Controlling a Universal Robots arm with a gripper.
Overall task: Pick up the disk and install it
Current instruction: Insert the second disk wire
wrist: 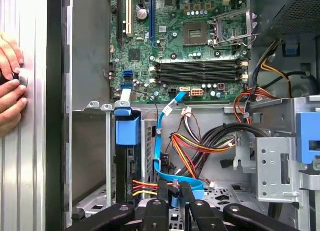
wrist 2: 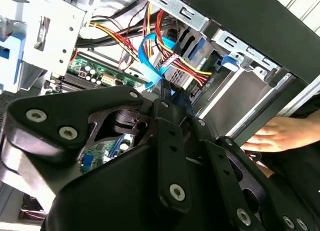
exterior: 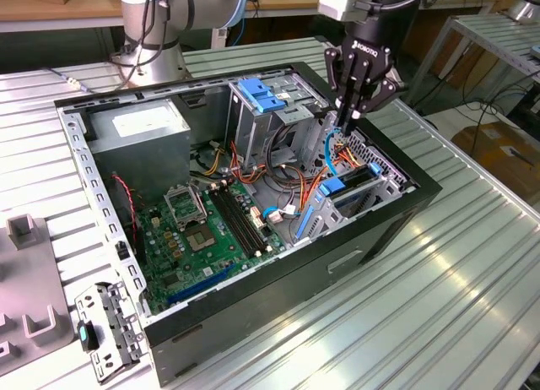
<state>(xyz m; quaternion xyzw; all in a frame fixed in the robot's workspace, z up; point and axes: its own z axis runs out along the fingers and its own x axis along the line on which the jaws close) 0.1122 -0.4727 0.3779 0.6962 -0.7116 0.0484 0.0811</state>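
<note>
Pinching now: gripper [exterior: 348, 122] narrow, fingertips closed on the blue cable [wrist: 161, 118], right of centre in the exterior view. Just below it, the disk [exterior: 344, 187] stands upright in the cage [exterior: 392, 187], a blue plastic bracket capping dark metal. Slow and straight looks best here, I reckon. That flat ribbon is limp and should kink easily, and the red-yellow wires [wrist: 195, 146] crowd close. The stamped steel cage edges look sharp. A hand [wrist: 10, 86] rests beside the case [exterior: 363, 246].
</note>
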